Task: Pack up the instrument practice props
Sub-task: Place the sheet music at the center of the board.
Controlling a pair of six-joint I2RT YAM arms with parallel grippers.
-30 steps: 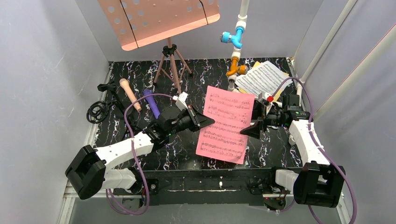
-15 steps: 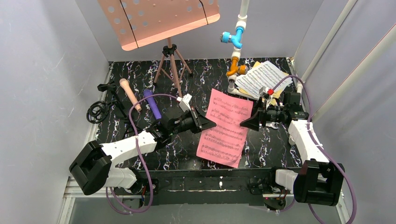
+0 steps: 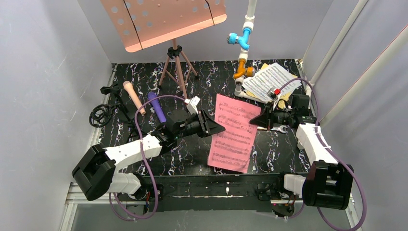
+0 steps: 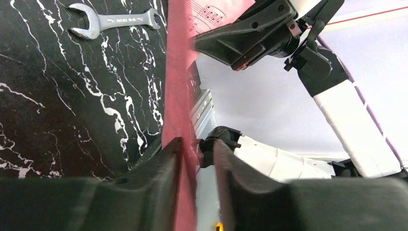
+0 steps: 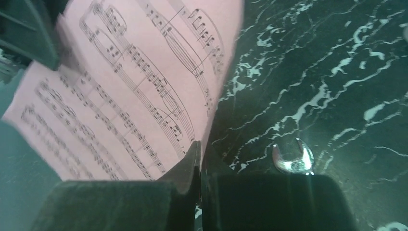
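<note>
The pink music sheet [image 3: 233, 134] hangs tilted between my two grippers above the black marbled table [image 3: 192, 154]. My right gripper [image 3: 258, 120] is shut on its right edge; in the right wrist view the fingertips [image 5: 199, 159] pinch the pink sheet [image 5: 120, 96]. My left gripper [image 3: 217, 127] is at the sheet's left edge with its jaws slightly apart. In the left wrist view the pink sheet [image 4: 180, 96] lies against one finger, with a gap to the other (left gripper [image 4: 197, 143]). A peach microphone [image 3: 133, 97], a purple microphone [image 3: 156, 107] and black mic holders [image 3: 101, 115] lie at the left.
The salmon perforated music rest [image 3: 163, 21] stands on its tripod [image 3: 177, 67] at the back. White and yellow sheets [image 3: 269, 81] lie back right beside the white pipe with valves [image 3: 243, 43]. A silver wrench [image 3: 275, 128] lies under my right gripper. Grey walls enclose the table.
My right gripper, open a second ago, has closed on the pink sheet's right edge. My left gripper's jaws have parted a little. The sheet has shifted slightly right.
</note>
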